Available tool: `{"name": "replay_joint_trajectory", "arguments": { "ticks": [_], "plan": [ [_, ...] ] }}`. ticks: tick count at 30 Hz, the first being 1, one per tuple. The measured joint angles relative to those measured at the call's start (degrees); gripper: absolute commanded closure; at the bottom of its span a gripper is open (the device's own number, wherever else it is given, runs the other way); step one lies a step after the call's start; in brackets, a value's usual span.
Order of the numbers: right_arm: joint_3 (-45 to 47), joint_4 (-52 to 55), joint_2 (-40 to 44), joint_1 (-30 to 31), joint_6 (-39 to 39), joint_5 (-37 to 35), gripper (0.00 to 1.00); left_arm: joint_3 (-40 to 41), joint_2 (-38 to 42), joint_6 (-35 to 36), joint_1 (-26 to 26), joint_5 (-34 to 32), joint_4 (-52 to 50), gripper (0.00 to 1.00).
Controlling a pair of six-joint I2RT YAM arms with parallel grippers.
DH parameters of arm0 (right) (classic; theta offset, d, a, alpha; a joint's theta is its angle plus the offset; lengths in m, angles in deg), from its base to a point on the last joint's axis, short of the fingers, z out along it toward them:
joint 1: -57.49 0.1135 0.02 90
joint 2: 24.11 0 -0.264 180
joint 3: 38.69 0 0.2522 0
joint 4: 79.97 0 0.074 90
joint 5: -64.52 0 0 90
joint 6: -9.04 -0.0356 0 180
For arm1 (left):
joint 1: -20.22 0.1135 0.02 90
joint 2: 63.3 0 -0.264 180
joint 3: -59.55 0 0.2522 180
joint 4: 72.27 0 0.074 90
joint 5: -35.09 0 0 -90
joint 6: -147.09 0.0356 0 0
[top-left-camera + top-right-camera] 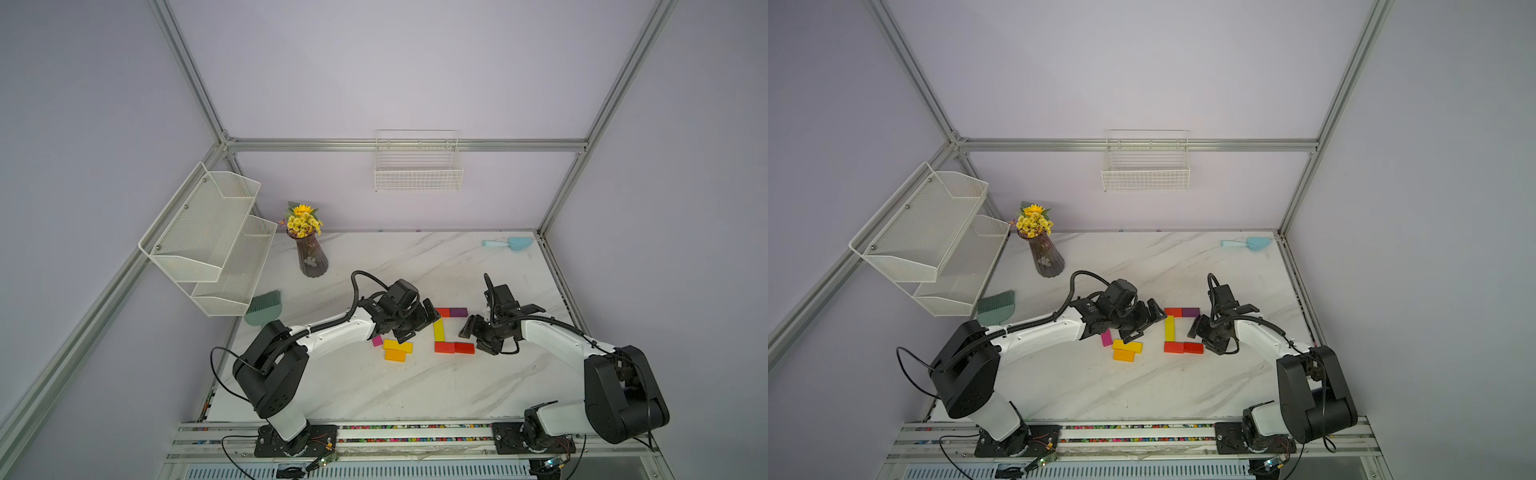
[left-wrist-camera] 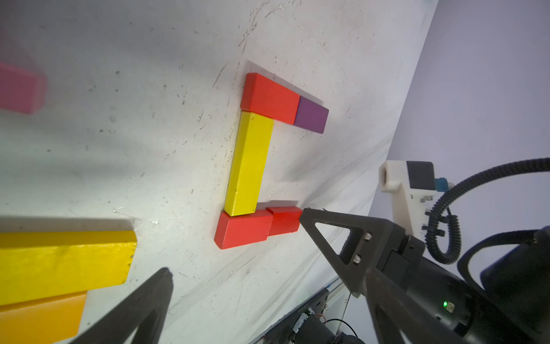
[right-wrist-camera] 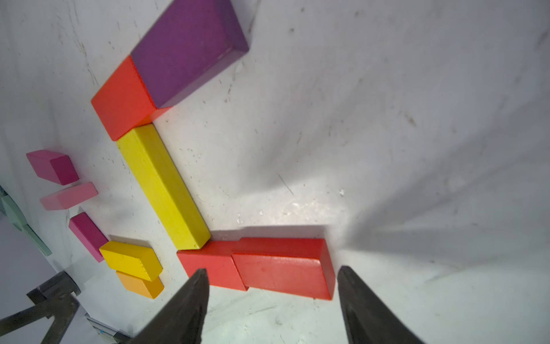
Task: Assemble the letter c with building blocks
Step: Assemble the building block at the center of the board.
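Note:
The building blocks form a C-like shape in both top views. An orange-red block (image 1: pixel 443 312) and a purple block (image 1: pixel 458 311) make the far arm. A long yellow block (image 1: pixel 439 330) is the spine, and two red blocks (image 1: pixel 455 348) form the near arm. Spare yellow (image 1: pixel 397 345), orange (image 1: pixel 395 355) and magenta (image 1: pixel 377 341) blocks lie to the left, and the right wrist view adds a light pink block (image 3: pixel 70 195). My left gripper (image 1: pixel 419 323) hovers open beside the spine, holding nothing. My right gripper (image 3: pixel 272 269) stands open at the outer red block (image 3: pixel 282 271), gripping nothing.
A vase of yellow flowers (image 1: pixel 312 257) and a green brush (image 1: pixel 264 309) stand at the left. White wire shelves (image 1: pixel 208 241) hang beyond them. A light blue scoop (image 1: pixel 509 243) lies at the far right corner. Tiny beads (image 1: pixel 415 427) fill the front rail.

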Motion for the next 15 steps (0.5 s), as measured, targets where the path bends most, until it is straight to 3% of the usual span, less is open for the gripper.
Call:
{"name": "replay_joint_trajectory", "arguments": {
  "ticks": [15],
  "plan": [
    [0.59, 0.02, 2.54, -4.79, -0.39, 5.68, 0.29, -0.20, -5.57, -8.31, -7.50, -6.49, 7.67, 0.00]
  ]
}}
